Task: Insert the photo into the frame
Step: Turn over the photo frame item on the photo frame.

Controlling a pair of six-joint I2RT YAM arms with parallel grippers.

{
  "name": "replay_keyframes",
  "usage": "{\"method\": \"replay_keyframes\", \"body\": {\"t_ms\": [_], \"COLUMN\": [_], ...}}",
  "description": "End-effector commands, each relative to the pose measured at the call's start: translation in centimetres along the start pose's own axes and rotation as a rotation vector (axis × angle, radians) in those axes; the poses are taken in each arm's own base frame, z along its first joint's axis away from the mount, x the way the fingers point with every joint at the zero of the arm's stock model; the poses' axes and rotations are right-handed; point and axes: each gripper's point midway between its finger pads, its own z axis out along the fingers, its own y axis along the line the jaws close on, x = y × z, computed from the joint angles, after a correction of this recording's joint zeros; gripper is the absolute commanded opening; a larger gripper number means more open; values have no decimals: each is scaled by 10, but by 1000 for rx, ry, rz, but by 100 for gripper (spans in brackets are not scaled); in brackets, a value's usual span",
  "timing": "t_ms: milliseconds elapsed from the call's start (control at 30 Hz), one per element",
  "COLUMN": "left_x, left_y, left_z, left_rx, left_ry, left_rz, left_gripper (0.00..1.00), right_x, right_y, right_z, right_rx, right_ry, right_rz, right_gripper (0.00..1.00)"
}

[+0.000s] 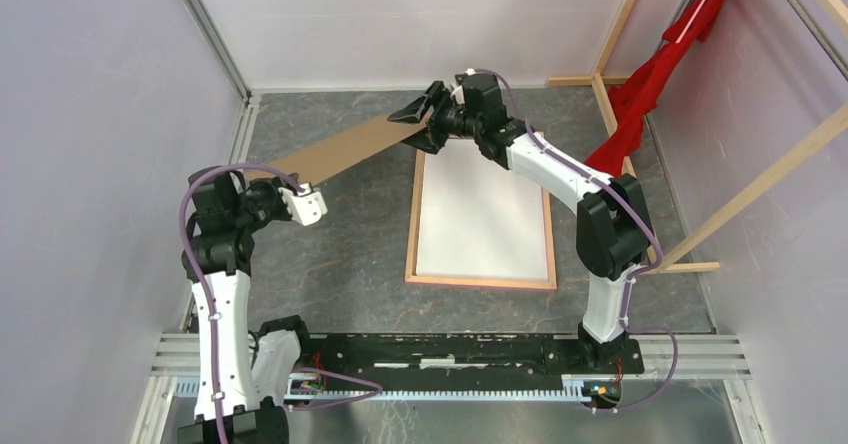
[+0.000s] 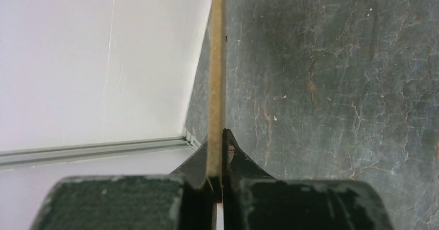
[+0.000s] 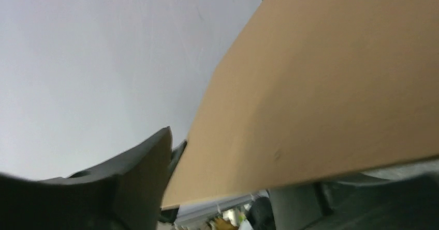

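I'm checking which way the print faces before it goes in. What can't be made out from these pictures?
- Printed face of the photo: every view shows only its brown back or thin edge.
- Far finger of the right gripper: right wrist view, hidden behind the photo.
- Underside of the frame: top view, turned toward the table.

Top camera: high above and well back from the photo [image 1: 345, 151], looking down on the whole table [image 1: 330, 254].
Left wrist camera: hard against the photo [image 2: 216, 74], sighting along its thin edge, table [image 2: 336, 85] to its right.
Right wrist camera: close over the photo's [image 3: 321, 85] brown back.
Shared: the photo, all three.
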Motion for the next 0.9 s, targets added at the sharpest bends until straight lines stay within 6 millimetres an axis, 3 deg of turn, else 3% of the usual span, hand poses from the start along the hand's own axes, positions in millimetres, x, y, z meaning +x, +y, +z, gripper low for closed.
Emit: {"method": "replay_keyframes", "body": {"t_ms": [0, 100, 200, 333, 433, 567, 700, 767, 867], "left_x": [-16, -18, -19, -26, -31, -35, -34, -35, -37], "left_y": [43, 58, 73, 91, 84, 62, 49, 49, 47], "left_z": [-8, -12, -14, -18, -20, -20, -24, -26, -28], "left_rx": [-193, -244, -232, -167, -59, 90, 145, 144, 150], "left_ry": [-46, -32, -22, -14, -16, -35, -24, -22, -25], "left_rz": [93, 125, 96, 68, 94, 160, 187, 191, 187], "left_gripper": [2, 2, 2, 2, 2, 2, 2, 2, 2], "right_x": [21, 22, 23, 26, 26, 37, 74, 105, 125], "right_y": [41, 36, 46, 55, 65, 84, 91, 85, 80], "right_z": [-19, -32, -50, -88, -122, -145, -133, -119, -104], "right_rx": [-156, -136, -149, -167, -145, -185, -256, -322, -338], "right_ry": [144, 201, 224, 209, 89, -81, -8, 96, 170], "right_rz": [-351, -549, -819, -1281, -1587, -1889, -2099, -2189, -2263], "right_gripper": [77, 98, 98, 98, 98, 98, 98, 95, 94]}}
